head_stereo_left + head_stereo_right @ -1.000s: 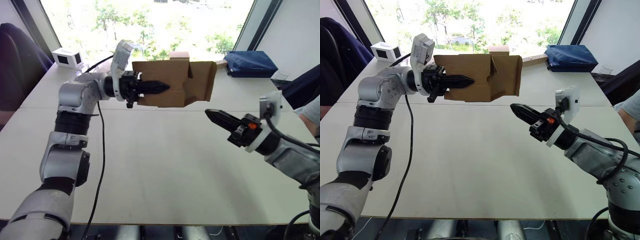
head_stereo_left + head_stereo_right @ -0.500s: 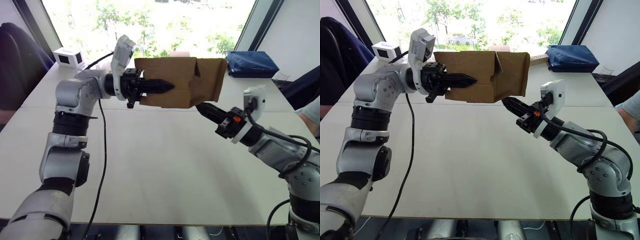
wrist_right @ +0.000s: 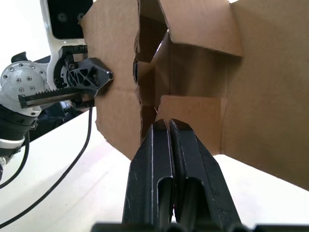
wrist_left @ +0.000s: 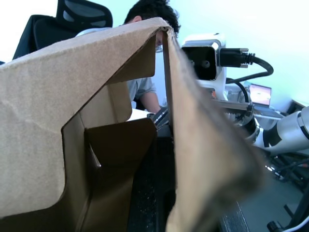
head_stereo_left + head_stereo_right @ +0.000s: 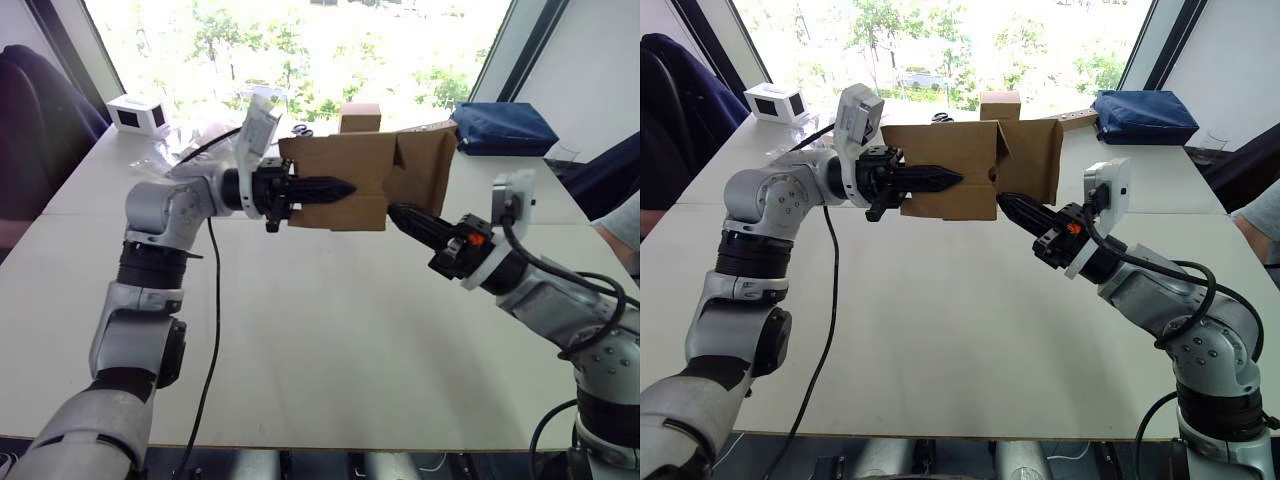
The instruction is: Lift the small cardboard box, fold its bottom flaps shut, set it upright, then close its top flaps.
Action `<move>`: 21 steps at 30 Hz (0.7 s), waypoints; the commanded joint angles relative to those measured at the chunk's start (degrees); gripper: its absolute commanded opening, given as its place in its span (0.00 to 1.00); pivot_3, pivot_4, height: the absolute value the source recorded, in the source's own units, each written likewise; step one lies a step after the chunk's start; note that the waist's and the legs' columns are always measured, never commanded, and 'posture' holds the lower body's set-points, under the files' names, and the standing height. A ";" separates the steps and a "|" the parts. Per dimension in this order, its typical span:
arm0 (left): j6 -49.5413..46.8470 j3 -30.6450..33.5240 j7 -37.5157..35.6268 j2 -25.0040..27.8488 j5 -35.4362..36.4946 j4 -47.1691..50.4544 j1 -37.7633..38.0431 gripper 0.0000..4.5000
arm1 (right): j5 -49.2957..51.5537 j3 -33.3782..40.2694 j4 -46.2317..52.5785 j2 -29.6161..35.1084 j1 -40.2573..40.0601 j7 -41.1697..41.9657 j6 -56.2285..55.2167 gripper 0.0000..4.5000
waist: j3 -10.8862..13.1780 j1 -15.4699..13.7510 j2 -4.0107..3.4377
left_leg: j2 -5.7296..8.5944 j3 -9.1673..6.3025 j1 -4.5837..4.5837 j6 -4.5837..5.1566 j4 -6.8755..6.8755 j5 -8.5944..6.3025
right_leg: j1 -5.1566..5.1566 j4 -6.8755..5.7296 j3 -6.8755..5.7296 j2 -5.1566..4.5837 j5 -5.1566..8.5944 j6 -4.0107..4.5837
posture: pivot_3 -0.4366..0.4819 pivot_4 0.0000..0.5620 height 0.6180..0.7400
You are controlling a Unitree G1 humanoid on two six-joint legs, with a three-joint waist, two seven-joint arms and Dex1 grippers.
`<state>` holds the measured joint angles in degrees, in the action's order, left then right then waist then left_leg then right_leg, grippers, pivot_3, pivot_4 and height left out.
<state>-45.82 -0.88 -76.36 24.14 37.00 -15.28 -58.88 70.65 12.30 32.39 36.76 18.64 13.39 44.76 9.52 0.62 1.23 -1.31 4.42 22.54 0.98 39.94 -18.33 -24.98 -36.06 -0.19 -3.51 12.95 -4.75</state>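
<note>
Against flap edge (box (image 5: 940, 165) airborne): right fingers (image 5: 1015, 209)

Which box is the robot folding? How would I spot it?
Look above the white table, in the air between the two arms. The left gripper holds the small cardboard box there, flaps hanging open. The smaller brown box behind it sits on the table by the window.

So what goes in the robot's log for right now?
left hand: shut on small cardboard box, held above table | right hand: shut, tips at open flaps | bottom flaps: unfolded
</note>
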 commanded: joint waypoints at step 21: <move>-0.19 1.95 3.17 -1.49 2.63 3.89 1.77 0.00 | 20.44 24.27 -7.14 8.19 -9.43 -3.77 -4.71 0.01 | 0.01 0.02 0.01 | 0.02 -0.01 -0.09 0.01 0.01 0.00 | 0.13 0.04 0.01 -0.04 0.01 0.02 | 0.48 0.27 1.00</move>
<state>-45.79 -0.86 -72.98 22.51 37.55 -12.98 -56.42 94.67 34.94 29.73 45.99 7.37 11.35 43.83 9.52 0.64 1.24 -1.29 4.41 22.44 0.99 39.95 -18.33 -24.85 -36.01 -0.18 -3.55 12.96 -4.73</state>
